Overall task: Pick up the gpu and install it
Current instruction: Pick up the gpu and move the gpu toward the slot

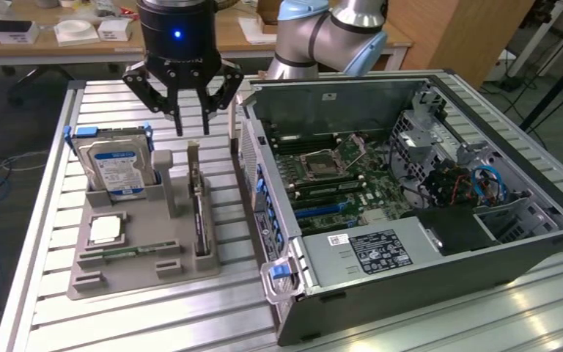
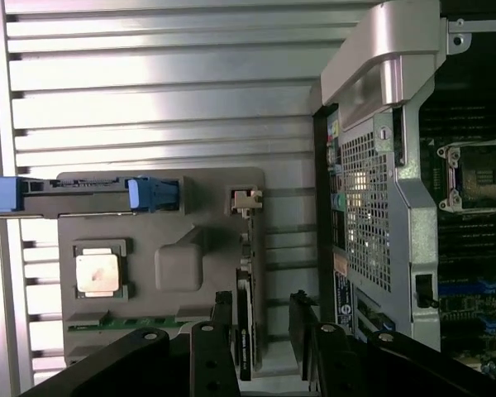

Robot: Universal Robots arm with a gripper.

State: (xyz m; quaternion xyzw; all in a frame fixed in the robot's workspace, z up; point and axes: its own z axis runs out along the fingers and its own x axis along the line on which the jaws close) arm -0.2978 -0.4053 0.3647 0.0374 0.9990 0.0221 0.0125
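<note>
At the grey holder's (image 1: 144, 277) edge toward the exterior view's left stands the hard drive (image 1: 115, 167). Along the holder's opposite side the gpu (image 1: 196, 209) stands on its long edge in a slot, its long axis running the holder's length. The gripper (image 1: 193, 130) hangs above the card's far end, jaws part open and holding nothing. In the wrist view its fingers (image 2: 223, 318) straddle the board (image 2: 245, 331) – probably off-centre, nearer one finger – and sit clear above it. Beyond the holder lies the open computer case (image 1: 516, 257)
</note>
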